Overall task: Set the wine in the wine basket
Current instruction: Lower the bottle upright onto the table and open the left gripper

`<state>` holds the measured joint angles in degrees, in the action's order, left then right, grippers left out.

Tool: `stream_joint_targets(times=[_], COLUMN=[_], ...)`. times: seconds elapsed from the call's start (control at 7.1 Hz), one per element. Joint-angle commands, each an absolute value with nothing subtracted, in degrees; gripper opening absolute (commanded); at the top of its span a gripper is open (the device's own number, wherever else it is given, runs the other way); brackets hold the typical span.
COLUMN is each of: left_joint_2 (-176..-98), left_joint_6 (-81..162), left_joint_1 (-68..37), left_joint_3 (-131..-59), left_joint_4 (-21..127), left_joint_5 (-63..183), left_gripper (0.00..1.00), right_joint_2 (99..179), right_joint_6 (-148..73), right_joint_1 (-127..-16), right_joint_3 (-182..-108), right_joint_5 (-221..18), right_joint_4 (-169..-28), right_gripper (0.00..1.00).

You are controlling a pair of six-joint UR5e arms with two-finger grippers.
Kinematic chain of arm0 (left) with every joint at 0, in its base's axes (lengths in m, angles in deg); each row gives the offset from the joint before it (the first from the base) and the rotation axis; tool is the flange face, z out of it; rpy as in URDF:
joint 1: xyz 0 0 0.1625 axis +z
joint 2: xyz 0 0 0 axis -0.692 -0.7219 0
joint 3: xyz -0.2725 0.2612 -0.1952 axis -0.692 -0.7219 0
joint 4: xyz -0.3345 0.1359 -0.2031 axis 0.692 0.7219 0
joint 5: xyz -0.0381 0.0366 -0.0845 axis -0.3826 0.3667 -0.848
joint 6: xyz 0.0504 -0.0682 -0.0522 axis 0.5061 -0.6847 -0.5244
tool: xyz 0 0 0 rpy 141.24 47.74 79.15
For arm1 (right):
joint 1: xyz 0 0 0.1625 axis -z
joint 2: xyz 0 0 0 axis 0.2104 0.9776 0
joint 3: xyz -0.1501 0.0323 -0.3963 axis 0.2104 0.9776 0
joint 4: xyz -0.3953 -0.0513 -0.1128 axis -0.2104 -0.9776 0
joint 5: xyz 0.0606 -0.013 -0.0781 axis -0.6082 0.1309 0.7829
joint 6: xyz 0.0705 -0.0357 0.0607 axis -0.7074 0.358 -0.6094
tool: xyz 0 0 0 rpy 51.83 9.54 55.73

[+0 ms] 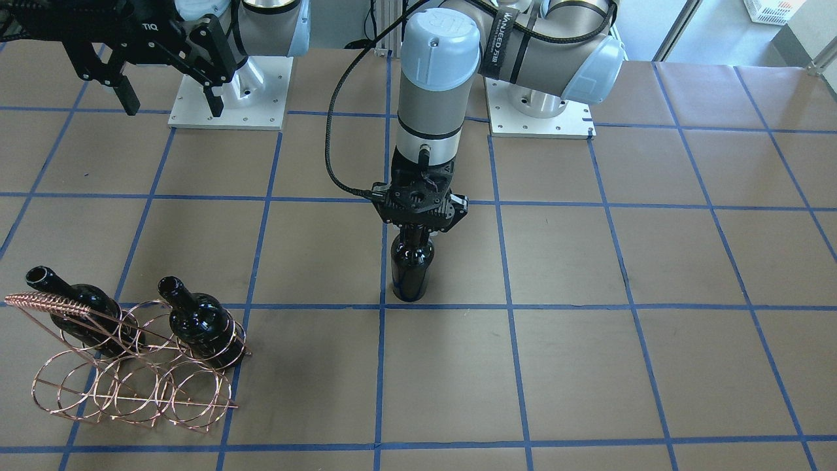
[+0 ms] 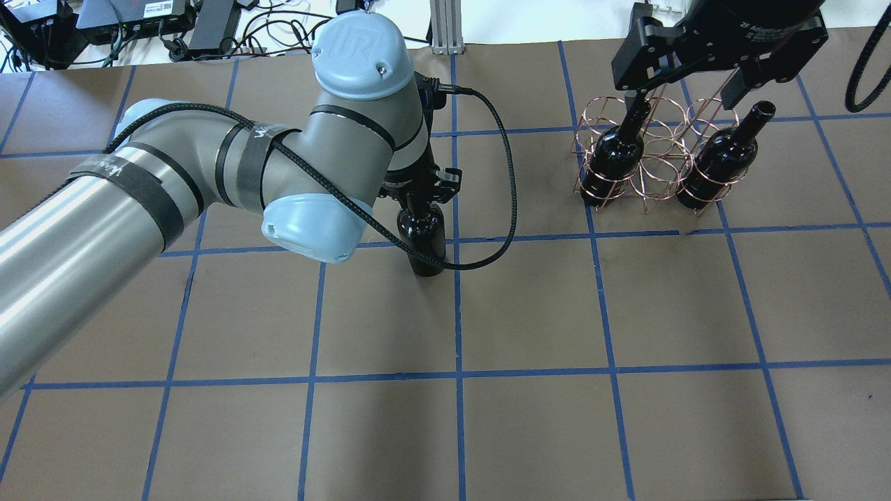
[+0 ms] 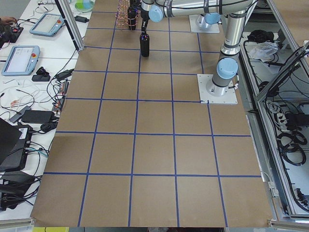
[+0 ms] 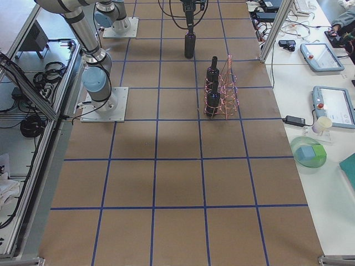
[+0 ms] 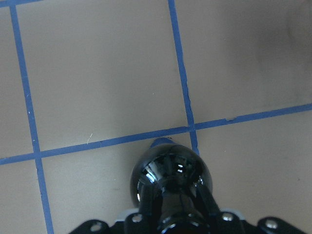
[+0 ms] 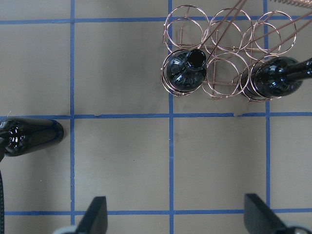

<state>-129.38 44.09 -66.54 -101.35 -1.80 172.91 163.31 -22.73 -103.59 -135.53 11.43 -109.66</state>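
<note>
In the front-facing view the wine stands upright on the bench, long axis vertical, base down beside a crossing of blue tape lines and mouth up inside the left end effector, which comes straight down and is clamped on the neck. The wine basket sits well apart at about 8 o'clock from it, holding two other bottles base-down, their necks leaning toward 10 o'clock. The right end effector hangs at 11 o'clock, fingers spread wide and gripping nothing. In the overhead view the basket lies at 2 o'clock from the wine, and the bottles in it tilt toward 1 o'clock. The left wrist view looks down the wine's shoulder, with a finger pressed on either side of the neck. The right wrist view shows the two bottles in the outer rings of one row, one ring between them, and the wine at 9 o'clock.
</note>
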Motion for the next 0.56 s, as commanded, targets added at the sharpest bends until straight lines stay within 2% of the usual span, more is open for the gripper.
stream_joint_targets(times=[0.0, 0.42], left_joint_2=[-129.6, -129.6], left_joint_6=[44.2, 44.5], left_joint_1=[-66.6, -66.6], left_joint_3=[-101.2, -100.8], left_joint_4=[-2.0, -2.1], left_joint_5=[172.9, 171.6], left_gripper=[0.0, 0.0], right_joint_2=[163.3, 163.3], right_joint_6=[-22.7, -22.7], right_joint_1=[-103.6, -103.5], right_joint_3=[-135.5, -135.5], right_joint_5=[11.4, 11.4], right_joint_4=[-109.7, -109.7], right_gripper=[1.0, 1.0])
